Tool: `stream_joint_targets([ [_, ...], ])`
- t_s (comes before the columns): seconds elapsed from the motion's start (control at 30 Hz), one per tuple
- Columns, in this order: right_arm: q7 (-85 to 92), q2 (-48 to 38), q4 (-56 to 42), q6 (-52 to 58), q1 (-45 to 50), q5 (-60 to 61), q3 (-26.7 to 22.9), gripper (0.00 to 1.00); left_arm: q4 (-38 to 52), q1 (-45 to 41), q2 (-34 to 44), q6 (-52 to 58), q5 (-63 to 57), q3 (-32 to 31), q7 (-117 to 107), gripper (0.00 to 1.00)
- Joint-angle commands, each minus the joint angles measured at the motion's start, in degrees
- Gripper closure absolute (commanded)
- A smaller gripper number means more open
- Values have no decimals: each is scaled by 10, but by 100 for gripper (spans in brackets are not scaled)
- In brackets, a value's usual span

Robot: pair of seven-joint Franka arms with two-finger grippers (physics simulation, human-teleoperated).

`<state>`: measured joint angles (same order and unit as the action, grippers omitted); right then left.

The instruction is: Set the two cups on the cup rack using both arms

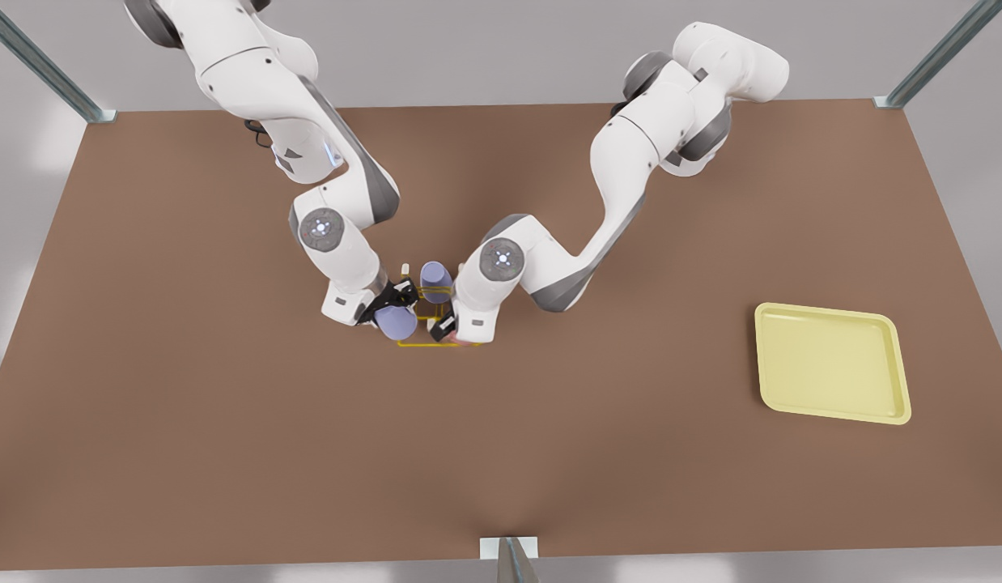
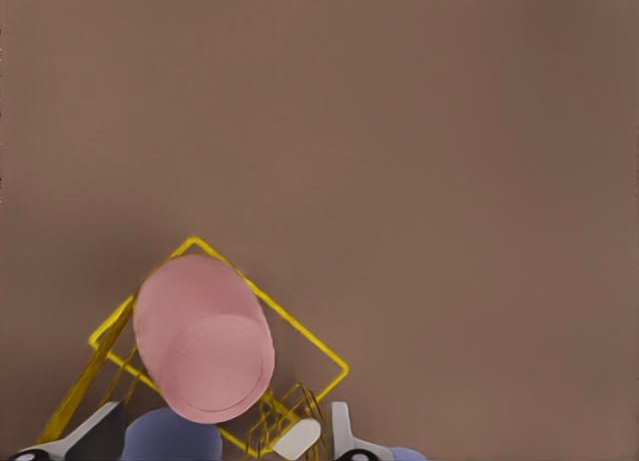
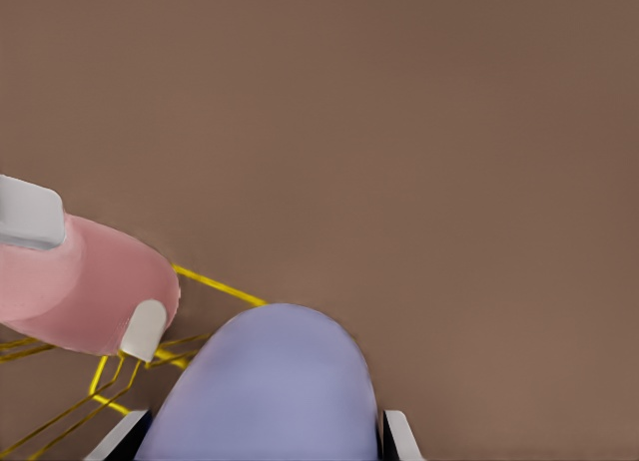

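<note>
A cup sat in the right gripper, right over the yellow cup rack (image 2: 310,334) in the middle of the brown counter (image 1: 226,453). The left gripper (image 1: 451,330), on the arm at the front view's right, had its jaws open, clear of the pink cup (image 2: 205,341), which lay tilted over the rack's wires. The right gripper (image 1: 396,306), on the arm at the front view's left, had its jaws squeezed on a purple cup (image 3: 265,391) just beside the pink one. Another purple cup (image 1: 436,279) sat on the rack between the two arms. A pale yellow tray (image 1: 829,364) lay far off.
</note>
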<state>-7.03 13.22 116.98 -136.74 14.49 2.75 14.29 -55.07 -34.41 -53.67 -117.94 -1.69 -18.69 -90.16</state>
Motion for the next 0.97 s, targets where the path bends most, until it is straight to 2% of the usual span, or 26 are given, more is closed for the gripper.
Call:
stream_joint_targets([
  [0.0, -3, 2, -1, 6, 1, -3, 0, 17, 0, 27, 18, 64, -26, -3, -127, 0],
  [0.07, -3, 9, -3, 6, 3, -3, 0, 17, 2, 146, 118, 281, -31, -3, 105, 0],
  [0.1, -3, 11, -4, 6, 3, -3, 0, 17, 2, 224, 162, 358, -31, -2, 286, 0],
  [0.13, -3, 13, -5, 6, 4, -3, 0, 17, 2, 275, 174, 413, -62, -2, 443, 0],
  [0.17, -3, 14, -7, 6, 4, -3, 0, 0, 3, 307, 175, 447, -92, -2, 572, 0],
  [0.2, -3, 14, -8, 6, 4, -3, 0, 0, -20, 321, 235, 468, -88, 40, 709, 0],
  [0.23, -3, 14, -9, 6, 4, -3, 0, 0, -194, 251, 363, 404, -47, 183, 858, 0],
  [0.27, -3, 14, -10, 6, 4, -3, 0, 0, -214, 253, 374, 406, -16, 190, 860, 0],
  [0.4, -9, 9, -40, 29, -2, -1, -1, 0, -195, 289, 370, 452, 10, 190, 866, 0],
  [0.43, -8, 7, -73, 70, -30, -9, -24, 0, -195, 287, 369, 453, 9, 189, 866, 0],
  [0.5, -1, 19, -139, 193, -89, -103, -92, 0, -195, 286, 366, 453, 8, 188, 866, 0],
  [0.53, 82, 18, -183, 216, -140, -96, -100, 0, -195, 287, 366, 453, 9, 187, 873, 0],
  [0.6, 140, 7, -257, 344, -186, -85, -109, 0, -195, 285, 365, 453, 9, 187, 891, 0],
  [0.73, 149, -99, -257, 434, -200, -65, -115, 0, -196, 281, 364, 454, 9, 186, 890, 0],
  [0.93, 128, -129, -257, 488, -199, -58, -115, 0, -196, 282, 361, 454, 10, 186, 889, 0],
])
